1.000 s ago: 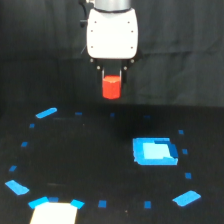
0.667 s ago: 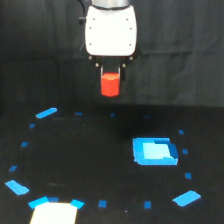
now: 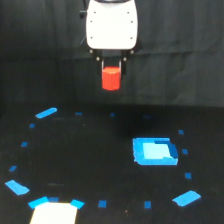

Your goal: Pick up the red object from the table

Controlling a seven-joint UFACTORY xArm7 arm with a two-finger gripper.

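Pincer (image 3: pixel 111 67) clamped on the red object (image 3: pixel 111 80) — held high above the table (image 3: pixel 90 160)

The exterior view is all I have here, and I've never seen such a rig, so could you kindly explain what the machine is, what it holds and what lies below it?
There is a single picture of this moment, taken by a camera that stands off the arm and looks at the scene. The white block at the top is the end of a robot arm. Under it sits its gripper, two short fingers closed on the red object, a small red-orange block held in the air, well above the table. The table is a flat black surface marked with little blue tape pieces. On the exterior view's right lies a flat patch of blue tape around a pale square. At the bottom edge a pale sheet shows; I cannot tell what it is.
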